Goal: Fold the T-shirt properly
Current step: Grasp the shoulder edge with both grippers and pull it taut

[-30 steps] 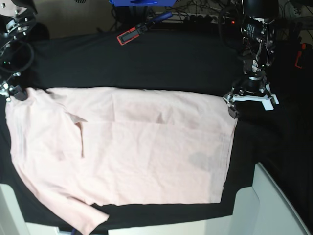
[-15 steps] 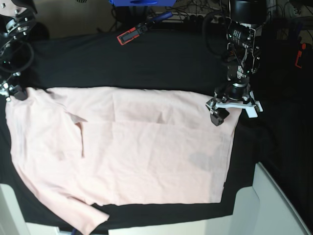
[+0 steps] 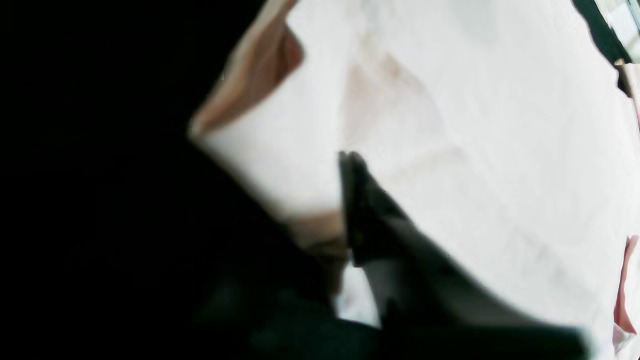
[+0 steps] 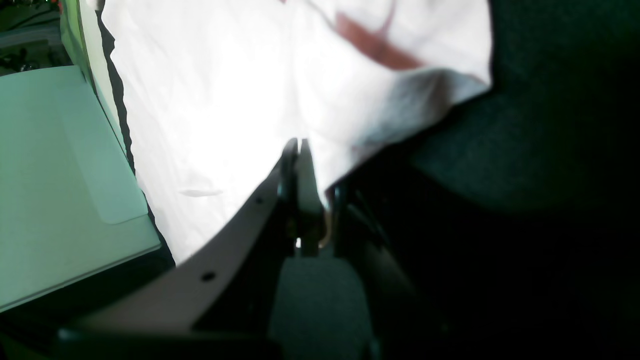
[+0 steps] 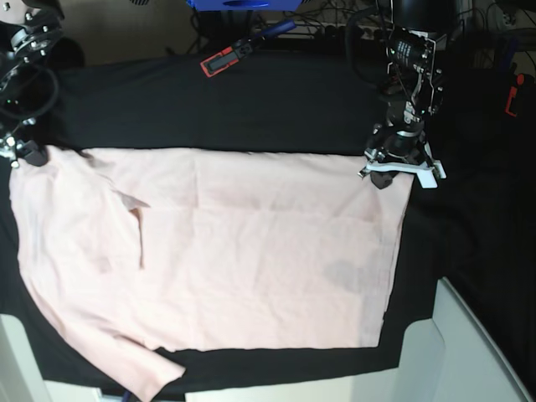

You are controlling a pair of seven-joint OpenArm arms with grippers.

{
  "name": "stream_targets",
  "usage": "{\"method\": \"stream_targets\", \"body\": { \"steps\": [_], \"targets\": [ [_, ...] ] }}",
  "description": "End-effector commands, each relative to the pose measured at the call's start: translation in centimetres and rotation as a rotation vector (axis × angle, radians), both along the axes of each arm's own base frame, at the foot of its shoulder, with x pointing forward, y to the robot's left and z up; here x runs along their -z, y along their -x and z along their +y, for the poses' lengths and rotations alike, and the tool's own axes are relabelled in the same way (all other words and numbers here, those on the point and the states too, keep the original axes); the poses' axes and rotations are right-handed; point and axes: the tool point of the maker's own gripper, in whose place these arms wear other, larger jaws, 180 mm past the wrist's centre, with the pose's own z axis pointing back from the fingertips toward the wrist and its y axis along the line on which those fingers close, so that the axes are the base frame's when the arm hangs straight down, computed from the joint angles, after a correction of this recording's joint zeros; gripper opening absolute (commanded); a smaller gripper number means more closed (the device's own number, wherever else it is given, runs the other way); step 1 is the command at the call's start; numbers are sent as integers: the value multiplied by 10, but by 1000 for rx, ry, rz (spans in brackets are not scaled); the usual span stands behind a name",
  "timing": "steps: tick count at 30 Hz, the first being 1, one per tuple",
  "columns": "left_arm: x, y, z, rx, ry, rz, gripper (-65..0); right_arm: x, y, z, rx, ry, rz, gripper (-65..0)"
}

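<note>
The table point(image 5: 276, 100) wears a black cloth point(image 5: 251, 117) all over. Spread flat across its near half lies the pink T-shirt point(image 5: 251, 251), sleeve hanging at the near left edge. At the far edge, a red-tipped clamp point(image 5: 226, 57).

A pale pink T-shirt point(image 5: 218, 260) lies spread flat on the table covered with a black cloth point(image 5: 251, 109). One short sleeve points toward the lower left corner. The left gripper point(image 5: 383, 177) rests on the upper right corner of the shirt, its jaws drawn together. The right gripper point(image 5: 29, 156) sits at the upper left corner of the shirt. A red and black clamp point(image 5: 222, 60) lies near the far edge.
</note>
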Motion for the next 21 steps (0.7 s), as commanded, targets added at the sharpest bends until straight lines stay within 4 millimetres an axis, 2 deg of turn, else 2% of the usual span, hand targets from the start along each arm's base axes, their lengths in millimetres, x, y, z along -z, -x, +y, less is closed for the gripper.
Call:
{"method": "stream_targets", "body": {
  "steps": [1,8,13,16,21],
  "targets": [
    [-7,-5,3,-3,-4,-24,-650,-12,-7,-14,5,34,-31,-650],
    [-7,2,2,0,-7,-23,-650,-12,-6,-15,5,35,-30,-650],
    [-27,7,1,19,-26,-68,-650,-13,-6,-17,6,41,-31,-650],
    [-32,17,2,33,-41,-71,-650,-13,-6,-18,5,45,-31,-650],
    [-22,41,9,39,-59,-23,-650,-8,9,-20,7,47,-6,-650]
  ]
}}
